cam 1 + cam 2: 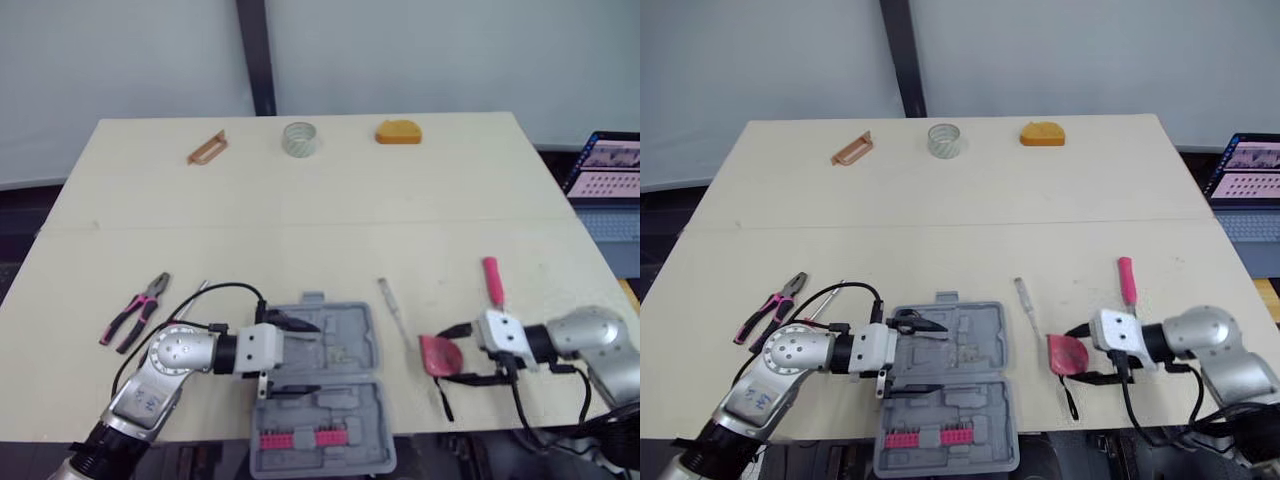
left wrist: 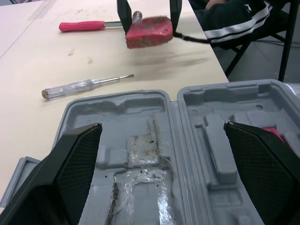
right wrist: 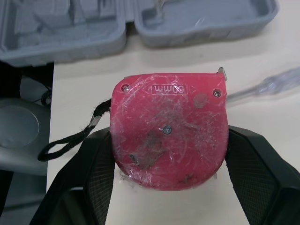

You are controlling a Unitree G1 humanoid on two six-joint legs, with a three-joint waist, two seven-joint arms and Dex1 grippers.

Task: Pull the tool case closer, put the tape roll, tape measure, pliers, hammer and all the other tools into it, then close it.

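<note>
While the right tool [image 1: 447, 354] clamps the tape measure [image 3: 168, 136], hiding its sides, the left tool [image 1: 300, 357] gapes.

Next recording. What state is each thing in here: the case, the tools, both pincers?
tool case: open, lid laid flat.
tape measure: gripped in the right pincer.
right pincer: shut on the tape measure.
left pincer: open, over the tool case.
pliers: lying on the table, outside the case.
hammer: lying on the table.
screwdriver: lying beside the case.
tape roll: at the table's far side.
</note>
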